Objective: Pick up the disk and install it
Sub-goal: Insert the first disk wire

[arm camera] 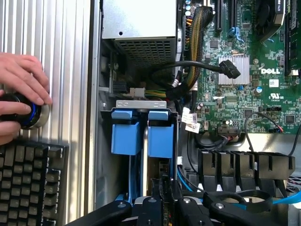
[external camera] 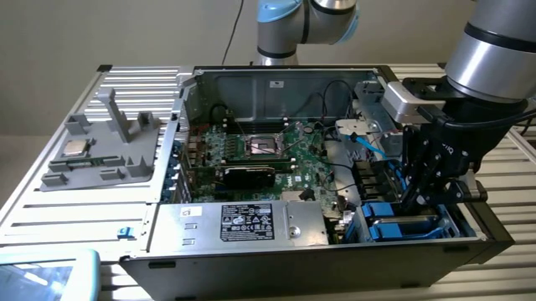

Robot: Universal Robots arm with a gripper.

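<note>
Disk [arm camera: 160,134] sits upright in the drive bay at the corner of the open case [external camera: 251,78], apparently nearly installed; end effector [external camera: 427,188] hangs directly over it, whether apart or together I cannot tell. A hand [arm camera: 21,89] rests on a knob.

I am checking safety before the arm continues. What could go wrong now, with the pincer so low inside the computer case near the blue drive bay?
1. The pincer hangs just above the blue drive bay, so a small misalignment could jam it against the bay's frame.
2. Loose black cables run close beside the bay and could snag.
3. A person's hand rests on a round knob beside the case; sudden input might jolt the arm.
</note>
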